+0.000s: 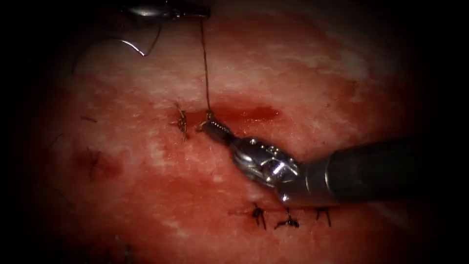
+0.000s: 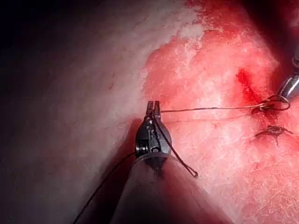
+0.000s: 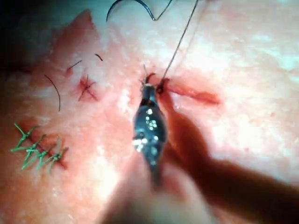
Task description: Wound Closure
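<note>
Left claw (image 1: 198, 11) at far edge of tissue (image 1: 312, 73), clamped together on thread (image 1: 205, 63); same grip seen in left wrist view, claw (image 2: 153, 108) shut on thread (image 2: 210, 109) running taut across tissue (image 2: 210, 154) toward cut (image 2: 246, 88). Right claw (image 1: 211, 122) down at left end of cut (image 1: 246, 115), tips closed on thread right where strand meets tissue at a small knot; right wrist view agrees, claw (image 3: 149, 86) pinched at foot of thread (image 3: 180, 39), just beside cut (image 3: 194, 94). Thread drawn straight between the two claws, from cut up to far edge. Needle (image 1: 129, 45) lying free on tissue surface well left of the taut strand, near left claw, held by neither claw, not in tissue; curve also visible in right wrist view (image 3: 135, 3), with thread trailing from it. Red fluid (image 1: 254, 114) pooled in cut. Finished stitch (image 1: 181, 122) with short cut ends just left of right claw. Three dark knots (image 1: 288, 222) in a row on near side of tissue, below right shaft. Stray thread ends (image 1: 90, 119) scattered on left side of tissue.
</note>
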Available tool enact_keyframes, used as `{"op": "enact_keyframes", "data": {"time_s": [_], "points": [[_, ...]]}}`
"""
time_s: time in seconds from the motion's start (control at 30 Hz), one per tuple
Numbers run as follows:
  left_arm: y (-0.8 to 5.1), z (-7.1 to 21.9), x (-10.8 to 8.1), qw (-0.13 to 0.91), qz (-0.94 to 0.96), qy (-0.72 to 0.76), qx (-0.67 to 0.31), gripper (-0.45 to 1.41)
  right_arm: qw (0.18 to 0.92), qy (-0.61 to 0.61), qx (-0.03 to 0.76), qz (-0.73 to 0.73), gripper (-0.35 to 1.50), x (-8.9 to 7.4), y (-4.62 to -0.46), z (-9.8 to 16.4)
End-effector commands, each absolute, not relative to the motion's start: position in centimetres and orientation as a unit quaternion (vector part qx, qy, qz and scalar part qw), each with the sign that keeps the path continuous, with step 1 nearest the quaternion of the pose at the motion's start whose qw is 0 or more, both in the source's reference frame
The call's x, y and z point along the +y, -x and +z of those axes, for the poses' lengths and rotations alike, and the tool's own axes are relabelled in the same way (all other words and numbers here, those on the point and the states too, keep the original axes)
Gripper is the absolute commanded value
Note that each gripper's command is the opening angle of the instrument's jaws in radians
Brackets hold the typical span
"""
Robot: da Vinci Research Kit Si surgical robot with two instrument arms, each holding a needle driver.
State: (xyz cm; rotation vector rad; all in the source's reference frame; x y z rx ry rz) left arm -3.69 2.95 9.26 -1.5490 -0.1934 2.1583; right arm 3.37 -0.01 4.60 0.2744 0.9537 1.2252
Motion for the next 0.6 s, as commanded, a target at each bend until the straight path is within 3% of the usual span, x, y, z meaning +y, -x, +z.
{"op": "enact_keyframes", "data": {"time_s": [0.03, 0.6], "points": [[3.74, 9.32, 2.95, 0.239, 0.788, 0.564, -0.069, -0.45, 0.705, -0.124, 0.428, 0.551, -0.35, -0.1, -3.42, 4.61], [3.78, 9.57, 3.43, 0.25, 0.797, 0.549, -0.033, -0.45, 0.733, -0.119, 0.419, 0.522, -0.35, -0.33, -3.39, 4.65]]}}
